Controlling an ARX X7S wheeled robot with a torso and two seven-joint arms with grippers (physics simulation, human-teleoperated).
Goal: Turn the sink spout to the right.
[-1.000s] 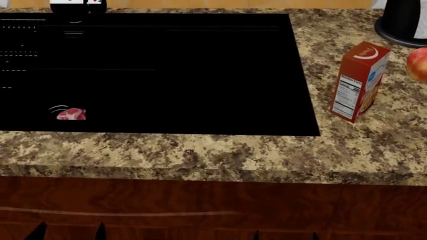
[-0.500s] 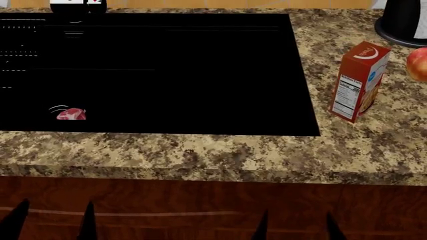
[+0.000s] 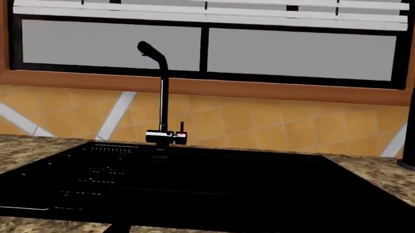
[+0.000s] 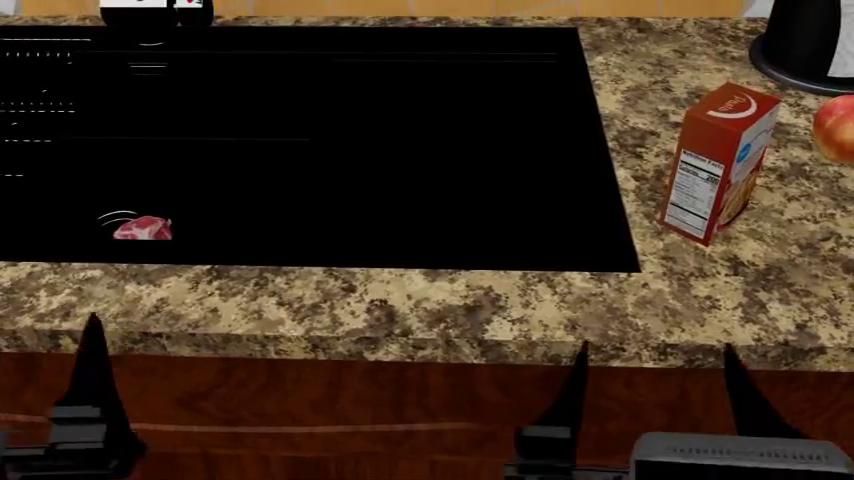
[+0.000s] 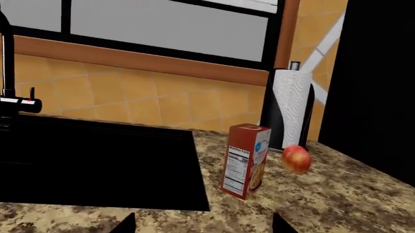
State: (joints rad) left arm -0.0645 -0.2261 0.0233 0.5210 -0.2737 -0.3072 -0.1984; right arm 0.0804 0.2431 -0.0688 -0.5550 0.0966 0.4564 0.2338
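The sink spout point(image 3: 163, 92) is a tall thin black pipe on a black-and-white base point(image 3: 166, 137) behind the sink point(image 3: 207, 189); its head leans toward the window's left pane. Only the base point(image 4: 147, 12) shows at the head view's top left, beyond the black sink point(image 4: 334, 150). The spout also shows in the right wrist view point(image 5: 7, 63). My left gripper point(image 4: 20, 385) is low in front of the cabinet; one finger point(image 4: 91, 370) shows, the other is cut off. My right gripper point(image 4: 658, 375) point(image 5: 204, 225) is open and empty below the counter edge.
A short lever with a red dot point(image 3: 182, 128) stands beside the spout base. A red meat piece point(image 4: 143, 229) lies in the sink. On the granite counter point(image 4: 400, 310) to the right stand a red box point(image 4: 717, 165), an apple point(image 4: 835, 127) and a paper towel roll point(image 5: 290, 109).
Both grippers have risen from the bottom edge of the head view toward the counter's front edge. The left one has shifted left. Nothing on the counter has moved.
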